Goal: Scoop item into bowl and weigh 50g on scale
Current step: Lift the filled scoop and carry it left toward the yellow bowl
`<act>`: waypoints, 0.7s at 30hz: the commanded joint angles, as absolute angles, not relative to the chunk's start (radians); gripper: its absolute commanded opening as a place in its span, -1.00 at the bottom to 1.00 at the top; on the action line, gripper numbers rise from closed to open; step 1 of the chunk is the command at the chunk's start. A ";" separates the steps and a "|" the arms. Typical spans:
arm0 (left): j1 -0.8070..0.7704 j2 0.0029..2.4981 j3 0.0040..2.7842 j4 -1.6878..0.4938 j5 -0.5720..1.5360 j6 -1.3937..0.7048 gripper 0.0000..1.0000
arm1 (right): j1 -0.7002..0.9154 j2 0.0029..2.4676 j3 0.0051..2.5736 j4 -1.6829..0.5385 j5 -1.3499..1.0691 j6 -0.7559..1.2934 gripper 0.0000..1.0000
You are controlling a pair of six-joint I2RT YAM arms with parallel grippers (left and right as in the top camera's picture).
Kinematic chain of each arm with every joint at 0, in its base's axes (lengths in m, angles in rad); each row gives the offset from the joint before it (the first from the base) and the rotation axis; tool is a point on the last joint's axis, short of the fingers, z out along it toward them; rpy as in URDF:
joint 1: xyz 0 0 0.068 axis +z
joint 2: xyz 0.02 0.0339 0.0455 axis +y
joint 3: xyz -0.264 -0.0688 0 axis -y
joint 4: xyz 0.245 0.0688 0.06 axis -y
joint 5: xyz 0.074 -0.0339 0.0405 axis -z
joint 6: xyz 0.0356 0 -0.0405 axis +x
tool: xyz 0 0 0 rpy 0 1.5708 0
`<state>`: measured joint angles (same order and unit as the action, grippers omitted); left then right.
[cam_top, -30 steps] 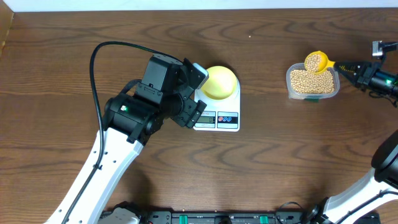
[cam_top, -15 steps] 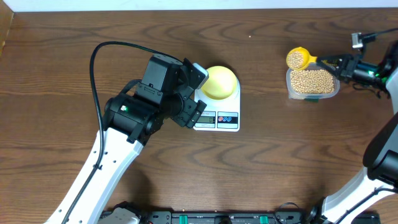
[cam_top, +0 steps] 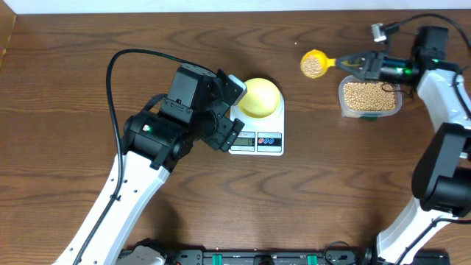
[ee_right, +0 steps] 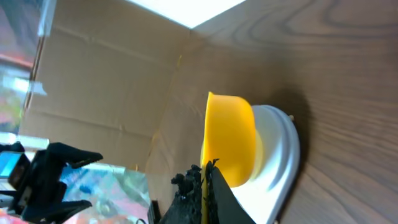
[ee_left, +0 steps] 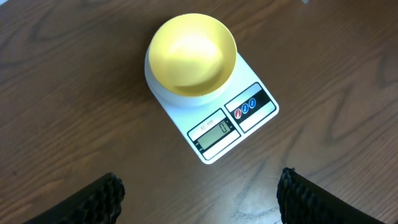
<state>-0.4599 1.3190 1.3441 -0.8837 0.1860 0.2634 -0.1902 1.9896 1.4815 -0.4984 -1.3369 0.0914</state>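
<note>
The pale yellow bowl (cam_top: 260, 97) stands empty on the white scale (cam_top: 257, 141); both also show in the left wrist view, the bowl (ee_left: 191, 55) above the scale's display (ee_left: 214, 134). My left gripper (cam_top: 227, 135) is open and empty beside the scale's left end, its fingers (ee_left: 199, 199) wide apart over bare wood. My right gripper (cam_top: 362, 65) is shut on the handle of a yellow scoop (cam_top: 314, 64) filled with tan beans, held in the air between the tub and the bowl. In the right wrist view the scoop (ee_right: 230, 143) shows side-on, with the scale (ee_right: 283, 155) behind.
A clear plastic tub (cam_top: 370, 97) full of beans stands at the right, just below my right gripper. A black cable (cam_top: 118, 62) arcs over the left arm. The table's far edge runs along the top.
My right gripper has carried the loaded scoop left, from over the tub to open table between tub and scale. The left arm, bowl and scale have not moved.
</note>
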 commanded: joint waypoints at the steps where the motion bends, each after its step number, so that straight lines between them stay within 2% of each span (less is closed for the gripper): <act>1: -0.455 1.319 1.352 -0.886 0.199 0.273 0.61 | -0.130 1.998 1.481 -0.451 -1.360 0.146 -0.97; 11: -0.455 1.319 1.352 -0.886 0.198 0.273 0.61 | -0.010 1.998 1.481 -0.406 -1.264 0.144 -0.98; 21: -0.455 1.319 1.352 -0.886 0.199 0.273 0.61 | 0.043 1.998 1.481 -0.403 -1.195 0.098 -0.98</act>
